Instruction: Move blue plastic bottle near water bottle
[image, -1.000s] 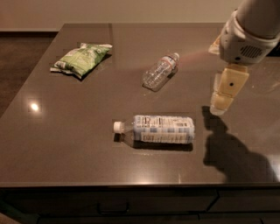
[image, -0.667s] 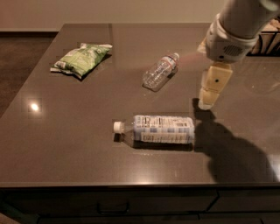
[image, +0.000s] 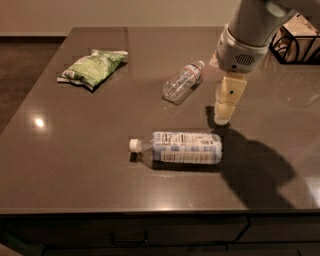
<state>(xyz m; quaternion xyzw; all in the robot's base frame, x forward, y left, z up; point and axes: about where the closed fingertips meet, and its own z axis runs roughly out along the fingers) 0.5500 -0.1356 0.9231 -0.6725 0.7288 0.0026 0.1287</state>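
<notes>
The blue plastic bottle (image: 180, 148) lies on its side on the dark table (image: 75, 150), white cap pointing left, near the front middle. The water bottle (image: 182, 82) lies tilted farther back, cap pointing up-right. My gripper (image: 223, 115) hangs from the white arm at the right, just above and to the right of the blue plastic bottle's base, and holds nothing. It is to the right of and nearer than the water bottle.
A green snack bag (image: 92, 67) lies at the back left of the table. A black wire basket (image: 297, 42) stands at the back right corner. The table's front edge runs along the bottom of the view.
My gripper has moved left and a little nearer to the blue plastic bottle's base end. The bottles and the bag have not moved.
</notes>
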